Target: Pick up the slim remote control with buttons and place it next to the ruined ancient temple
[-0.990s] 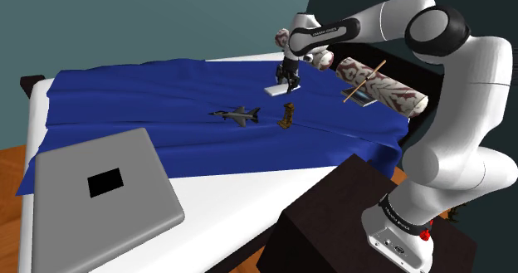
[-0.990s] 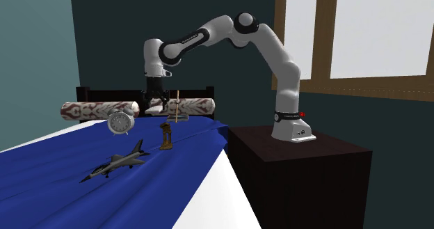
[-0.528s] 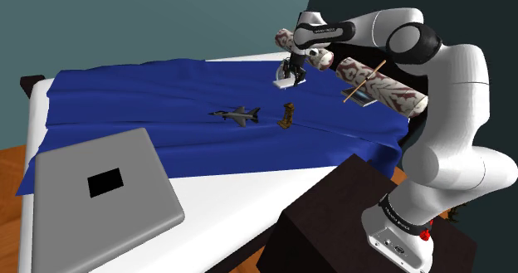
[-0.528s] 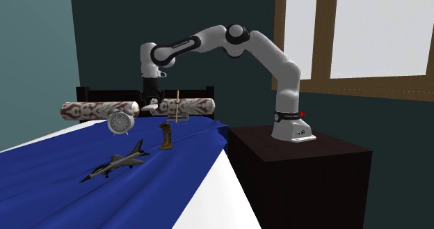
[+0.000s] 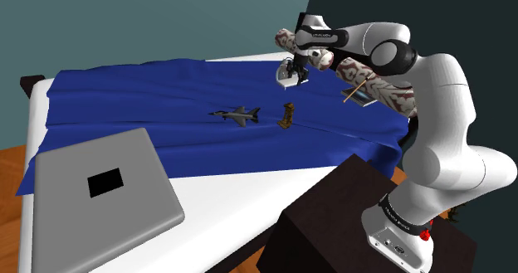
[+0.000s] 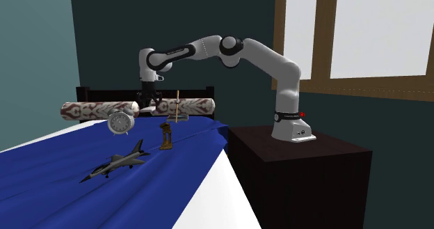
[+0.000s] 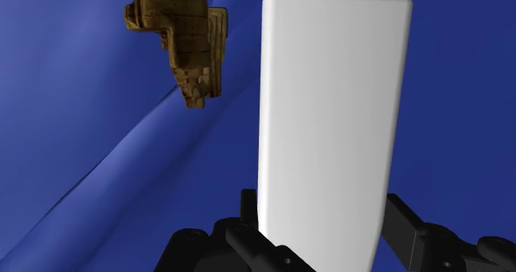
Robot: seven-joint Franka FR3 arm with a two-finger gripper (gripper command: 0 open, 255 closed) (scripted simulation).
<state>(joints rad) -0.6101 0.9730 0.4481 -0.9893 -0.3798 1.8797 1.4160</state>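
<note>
White remote [image 7: 331,121] clasped between black fingers [image 7: 407,229]; blue cloth [image 7: 83,188] beneath

Arm [image 5: 432,105] outstretched, hand [image 7: 322,225] tight on remote [image 7: 331,105]

My shoulder camera sits high beside and behind the stand [image 5: 332,230], looking down across the bed [image 5: 216,205] with the jaws far off at its head end. My second exterior camera sits low over the blue cover [image 6: 69,186], facing the jaws from down the bed. Both catch the arm [image 5: 440,105], the toy jet [image 5: 238,114] and the brown temple [image 5: 288,115] short of the jaws. My wrist camera looks along the jaws from very close, the white remote [image 7: 331,121] clasped in them before the lens, the temple beyond it on the cover.
</note>
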